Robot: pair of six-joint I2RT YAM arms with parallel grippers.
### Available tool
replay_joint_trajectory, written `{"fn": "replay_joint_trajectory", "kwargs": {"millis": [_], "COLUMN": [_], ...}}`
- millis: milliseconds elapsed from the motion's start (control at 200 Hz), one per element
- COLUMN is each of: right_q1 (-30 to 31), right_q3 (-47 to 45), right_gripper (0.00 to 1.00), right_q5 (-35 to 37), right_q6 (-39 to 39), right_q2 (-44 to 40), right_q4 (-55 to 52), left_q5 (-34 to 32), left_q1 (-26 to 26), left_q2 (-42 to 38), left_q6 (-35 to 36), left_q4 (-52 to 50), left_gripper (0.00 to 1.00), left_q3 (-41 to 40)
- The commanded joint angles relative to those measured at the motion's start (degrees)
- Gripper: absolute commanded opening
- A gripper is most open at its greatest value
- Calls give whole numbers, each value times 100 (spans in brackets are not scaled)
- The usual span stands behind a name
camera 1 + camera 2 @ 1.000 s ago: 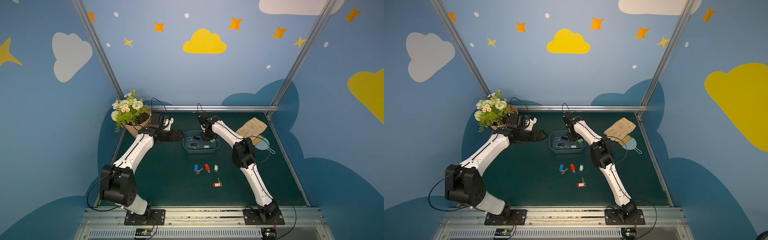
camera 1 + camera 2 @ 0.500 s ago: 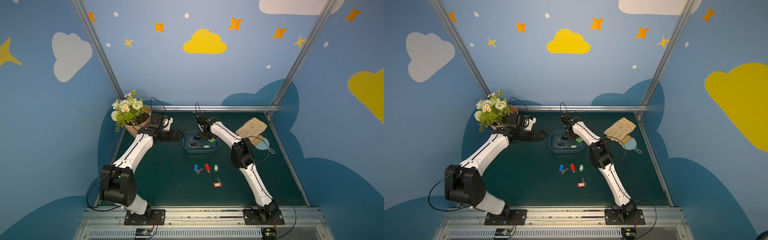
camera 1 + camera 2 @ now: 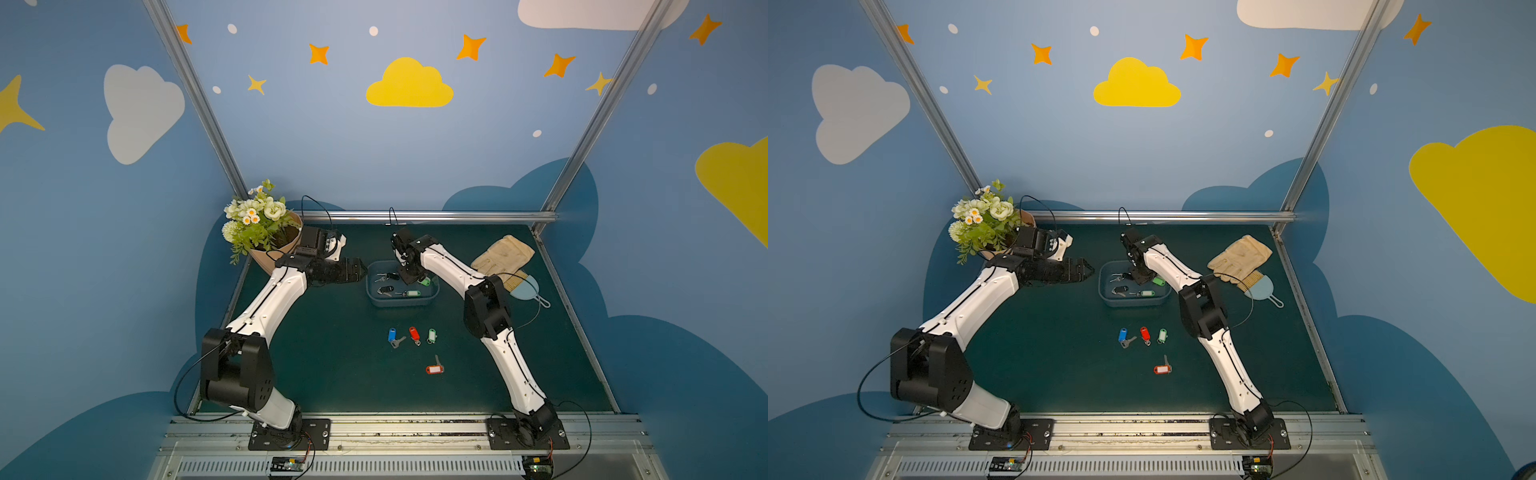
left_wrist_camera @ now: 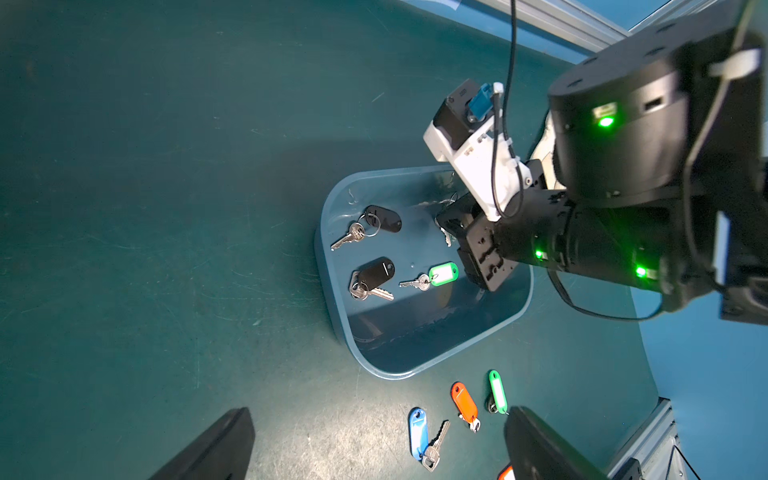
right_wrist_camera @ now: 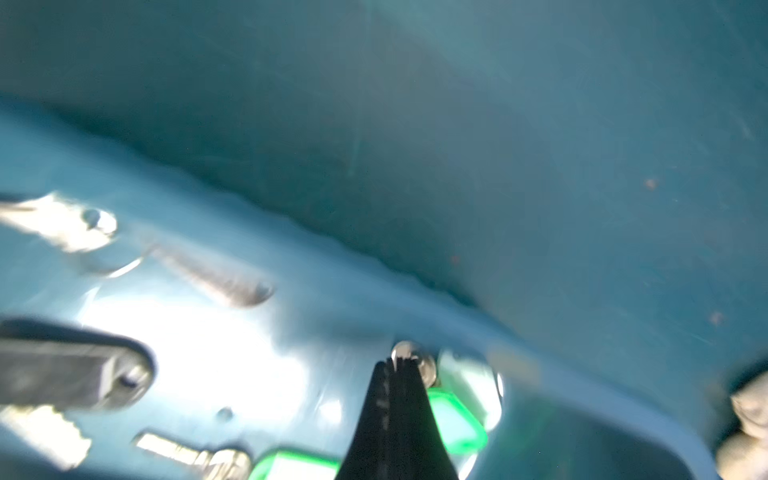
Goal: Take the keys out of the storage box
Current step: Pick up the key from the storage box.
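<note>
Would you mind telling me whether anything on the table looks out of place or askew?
Only a small thing: the orange-tagged key lies crosswise on the mat, apart from the row of the blue-tagged key, red-tagged key and mint-tagged key. Nothing looks spilled or damaged; the storage box sits flat.

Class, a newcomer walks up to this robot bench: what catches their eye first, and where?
Probably the bright keys on the green mat in front of the storage box: blue tag, red tag and pale green tag in a row, orange tag nearer the front. Next, the right gripper reaching into the box, pinched shut on a green-tagged key's ring. White flowers stand at the far left corner.
</note>
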Motion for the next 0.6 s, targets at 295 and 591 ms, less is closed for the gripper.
{"fn": "replay_joint_trajectory", "kwargs": {"millis": [295,591], "right_q1": [43,96], "right_q3": [-302,-1861], "right_gripper": [0,0], "right_q5": [-813,-3188], "right_q6": [-21,65], "right_q2": [-1030,-2836], "right_q4": [-216,-95], "left_q5": [34,499], "left_q1": [65,25], "left_q2": [-13,-4], "left_q6": [61,100], "left_q4": [-31,12], "left_gripper": [100,100], "left_q3": [130,286]}}
